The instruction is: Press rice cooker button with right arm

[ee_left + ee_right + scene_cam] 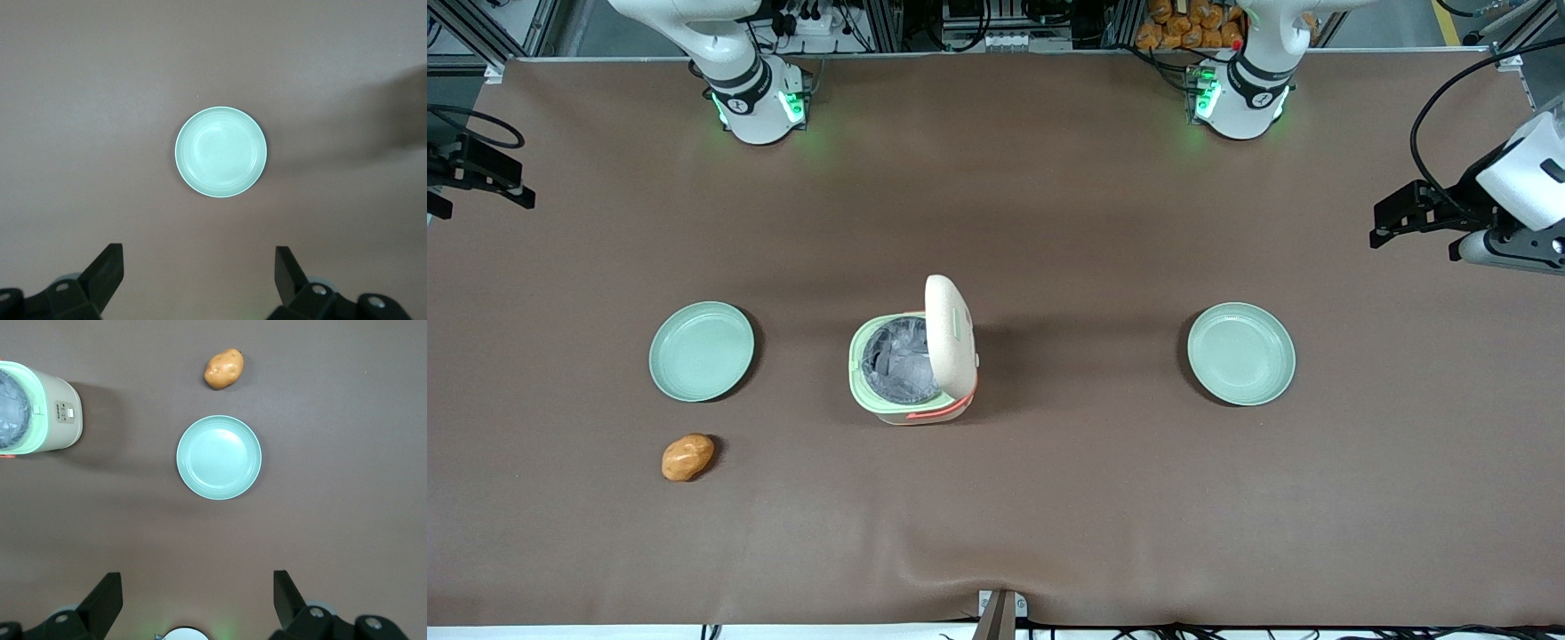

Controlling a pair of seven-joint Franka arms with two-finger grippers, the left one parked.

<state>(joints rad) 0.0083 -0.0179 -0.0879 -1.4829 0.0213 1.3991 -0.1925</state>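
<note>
The cream rice cooker point(911, 360) stands at mid-table with its lid point(950, 333) hinged up and the grey pot showing inside the pale green rim. In the right wrist view the cooker point(57, 410) shows a small button panel point(65, 412) on its side wall, facing the working arm's end of the table. My right gripper point(198, 577) is open and empty. It hangs high above the table near the working arm's end point(489, 178), well apart from the cooker.
A pale green plate point(701, 351) point(219, 457) lies between my gripper and the cooker. A potato point(687, 457) point(224, 368) lies nearer the front camera than that plate. A second green plate point(1240, 354) point(221, 152) lies toward the parked arm's end.
</note>
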